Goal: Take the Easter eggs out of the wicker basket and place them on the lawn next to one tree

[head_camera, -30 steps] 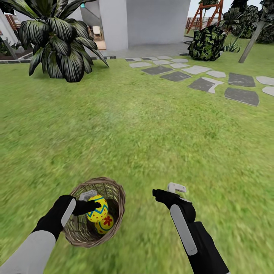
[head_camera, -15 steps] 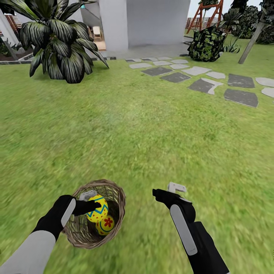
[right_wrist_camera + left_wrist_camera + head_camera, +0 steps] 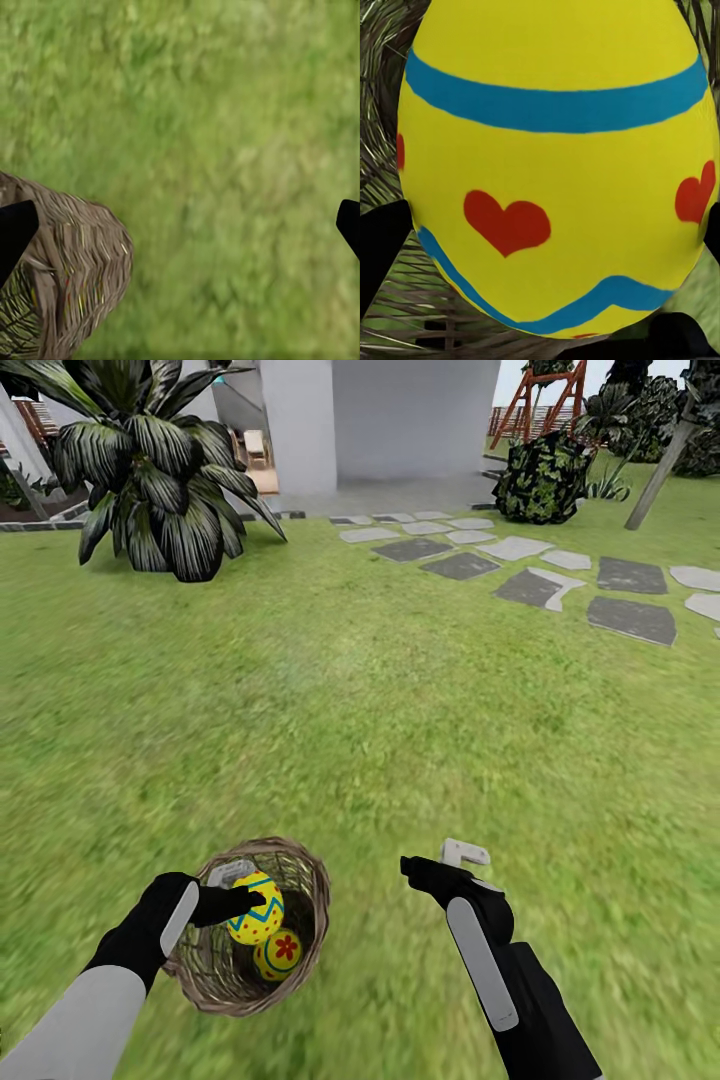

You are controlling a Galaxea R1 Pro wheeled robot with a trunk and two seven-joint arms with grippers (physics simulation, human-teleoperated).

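Near you on the lawn, a bit to the left, sits the basket. Your left end effector is over the basket's mouth and is clamped on an egg. You hold that egg just above the rim. In the left wrist view the held egg looks very big, yellow with blue bands and red hearts, and a dark fingertip shows at each side of it, with wicker behind.

A second egg lies down inside the basket, just below the held one. It has a red flower on it. You cannot see a third egg; the hand and the first egg hide part of the basket.

Your right end effector hangs over bare grass, just to the right of the basket and not touching it. Its fingers are spread wide apart with nothing between them. In the right wrist view the two dark fingertips sit at the far edges, with grass between and the basket's wall at one side.

Far off on the left is a big leafy plant. Grey stepping stones cross the grass on the far right, toward a white house.
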